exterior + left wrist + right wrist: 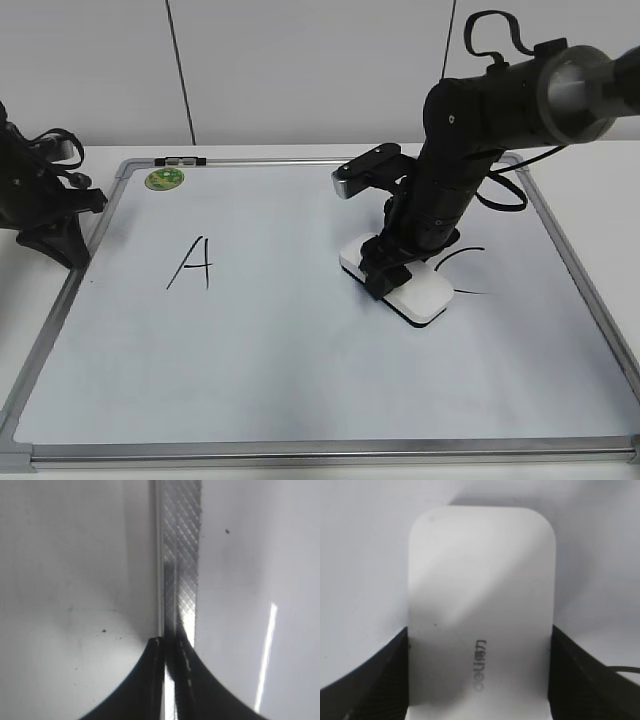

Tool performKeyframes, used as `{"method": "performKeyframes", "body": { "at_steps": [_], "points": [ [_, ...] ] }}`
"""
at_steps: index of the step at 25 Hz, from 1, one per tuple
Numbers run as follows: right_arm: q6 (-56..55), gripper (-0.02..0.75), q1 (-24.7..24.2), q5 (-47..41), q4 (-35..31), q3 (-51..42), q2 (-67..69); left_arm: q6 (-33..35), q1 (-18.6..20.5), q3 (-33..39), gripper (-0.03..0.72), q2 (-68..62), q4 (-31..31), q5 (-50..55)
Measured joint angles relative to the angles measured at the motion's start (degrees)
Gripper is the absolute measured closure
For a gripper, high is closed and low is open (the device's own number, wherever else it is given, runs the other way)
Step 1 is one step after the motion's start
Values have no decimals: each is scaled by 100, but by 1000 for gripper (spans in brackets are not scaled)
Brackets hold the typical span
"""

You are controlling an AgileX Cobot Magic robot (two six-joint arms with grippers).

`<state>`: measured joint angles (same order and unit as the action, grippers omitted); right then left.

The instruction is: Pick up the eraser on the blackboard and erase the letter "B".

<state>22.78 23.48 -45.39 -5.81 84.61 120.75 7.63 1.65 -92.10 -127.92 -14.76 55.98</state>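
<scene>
The white eraser [420, 296] lies flat on the blackboard [300, 350], between the black "A" [192, 263] and the partly hidden "C" [470, 272]. My right gripper [388, 262] is shut on the eraser; in the right wrist view its black fingers press both long sides of the eraser [480, 610]. No letter "B" shows; the spot is under the eraser and arm. My left gripper [60, 235] rests shut at the board's left edge, over the silver frame [181, 555].
A round green sticker [164, 179] sits at the board's top left corner. The board's silver frame [330, 452] runs along the front edge. A white wall stands behind the table. The right arm [470, 130] reaches over the board's upper right.
</scene>
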Motion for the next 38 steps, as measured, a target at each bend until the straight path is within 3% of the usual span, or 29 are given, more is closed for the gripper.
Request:
{"method": "performKeyframes", "body": {
  "at_steps": [10,14,26,32,38],
  "points": [
    [-49,216,544,21,254,0,-8,0,0,0,666,0,0,0],
    [90,216,802,-11,70,29,-8,0,0,0,666,0,-10,0],
    [118,216,881,-1318,10,1078,-10,0,0,0,666,0,-10,0],
    [-284,216,455,-1686,233,1087,-519,0,0,0,666,0,-10,-4],
    [-783,216,-618,-1722,354,1074,-995,0,0,0,666,0,-10,-4]
  ]
}}
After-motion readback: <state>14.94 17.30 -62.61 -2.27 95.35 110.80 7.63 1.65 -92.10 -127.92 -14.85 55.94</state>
